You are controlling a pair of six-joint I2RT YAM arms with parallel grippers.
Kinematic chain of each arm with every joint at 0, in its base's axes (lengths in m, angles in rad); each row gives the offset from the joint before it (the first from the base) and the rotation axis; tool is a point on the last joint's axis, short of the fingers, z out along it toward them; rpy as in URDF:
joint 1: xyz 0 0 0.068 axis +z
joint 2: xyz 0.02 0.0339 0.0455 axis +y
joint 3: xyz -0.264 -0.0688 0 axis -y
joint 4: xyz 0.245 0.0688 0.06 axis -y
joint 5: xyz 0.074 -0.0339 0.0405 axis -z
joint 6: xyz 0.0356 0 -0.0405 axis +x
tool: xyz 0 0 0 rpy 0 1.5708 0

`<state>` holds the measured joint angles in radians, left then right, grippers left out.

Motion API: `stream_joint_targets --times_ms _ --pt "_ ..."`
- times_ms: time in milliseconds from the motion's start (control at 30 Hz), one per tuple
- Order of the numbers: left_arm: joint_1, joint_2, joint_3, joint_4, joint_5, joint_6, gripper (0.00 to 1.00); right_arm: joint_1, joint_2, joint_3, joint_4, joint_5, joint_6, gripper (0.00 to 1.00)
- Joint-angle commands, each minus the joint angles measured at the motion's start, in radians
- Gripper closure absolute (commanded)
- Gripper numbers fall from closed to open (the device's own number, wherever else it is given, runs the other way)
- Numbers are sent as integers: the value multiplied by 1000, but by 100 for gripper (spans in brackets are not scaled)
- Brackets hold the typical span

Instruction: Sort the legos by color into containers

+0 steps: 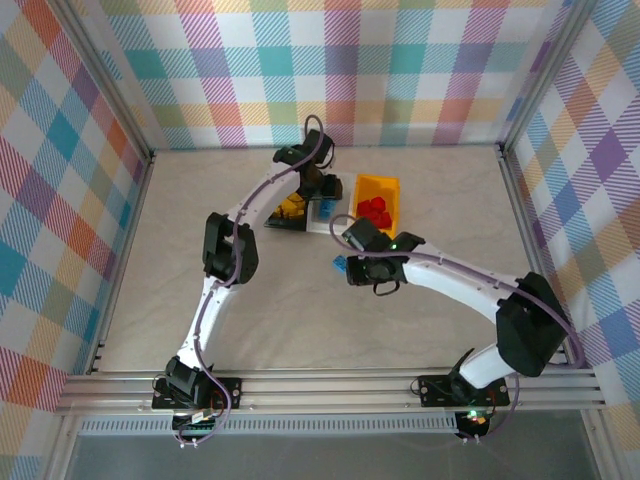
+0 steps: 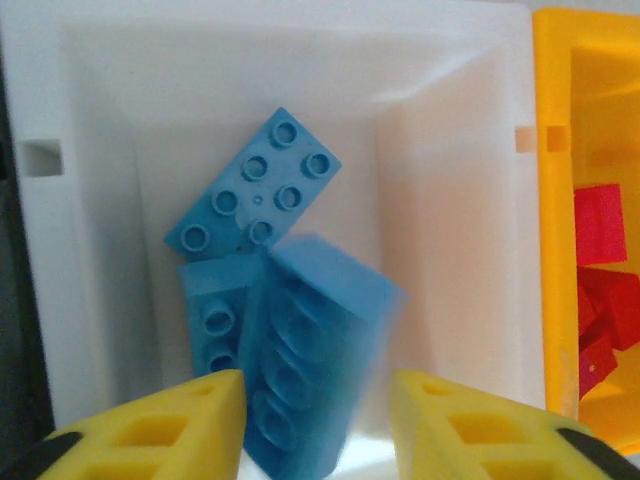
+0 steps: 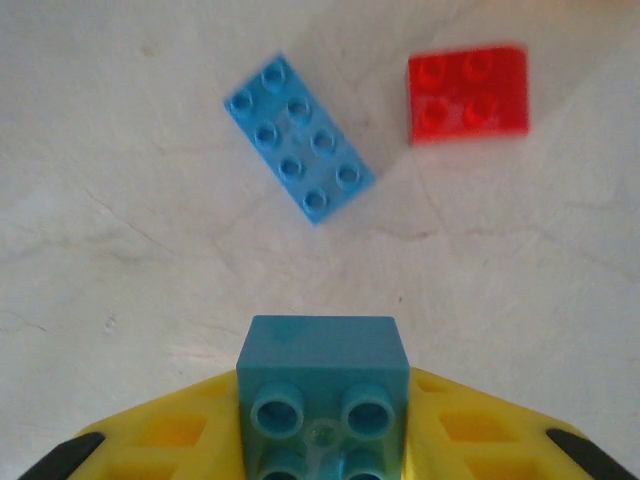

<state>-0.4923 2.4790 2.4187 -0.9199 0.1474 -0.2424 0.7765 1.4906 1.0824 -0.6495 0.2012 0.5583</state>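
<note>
My left gripper (image 2: 315,400) hangs open over the white container (image 2: 450,200). A blurred blue lego (image 2: 320,330) sits loose between its yellow fingers (image 2: 170,425), with a gap on its right side. Two more blue legos (image 2: 262,185) lie in that bin. Beside it, the yellow container (image 2: 555,250) holds red legos (image 2: 600,225). My right gripper (image 3: 322,400) is shut on a square teal-blue lego (image 3: 322,370) above the table. On the table beyond it lie a long blue lego (image 3: 298,138) and a red lego (image 3: 467,95). From above, the left gripper (image 1: 318,195) is at the bins and the right gripper (image 1: 345,262) is in front of them.
The black container (image 1: 288,212) holds yellow bricks, left of the yellow container (image 1: 385,185) with its red legos (image 1: 375,212). Plaid walls and an aluminium frame (image 1: 330,385) enclose the beige table (image 1: 200,200). Both arms arch over its middle.
</note>
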Motion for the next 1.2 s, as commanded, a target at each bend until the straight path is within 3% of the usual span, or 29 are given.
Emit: stream_joint_targets --times_ms 0,100,300,467,633,867,1000,1167 --pt "-1 -2 38 -40 17 -12 43 -60 -18 81 -34 -19 -70 63" --pt "-1 -27 41 -47 27 -19 34 -107 17 173 -40 -30 -115 63" --pt "2 -174 5 -117 -43 -55 31 -218 167 387 -9 -110 -190 63" --pt "1 -466 -339 -14 -133 -119 28 -245 388 618 -20 -166 -238 63" --pt "-10 -727 -700 91 -137 -161 28 -250 606 867 -66 -203 -254 63" --pt "-118 -947 -1032 193 -122 -159 23 -257 850 1137 -151 -234 -265 60" --pt "-165 -997 -1126 236 -107 -156 18 -260 884 1179 -168 -240 -264 52" --pt "-205 -978 -1165 281 -82 -163 13 -261 805 1137 -157 -240 -264 43"
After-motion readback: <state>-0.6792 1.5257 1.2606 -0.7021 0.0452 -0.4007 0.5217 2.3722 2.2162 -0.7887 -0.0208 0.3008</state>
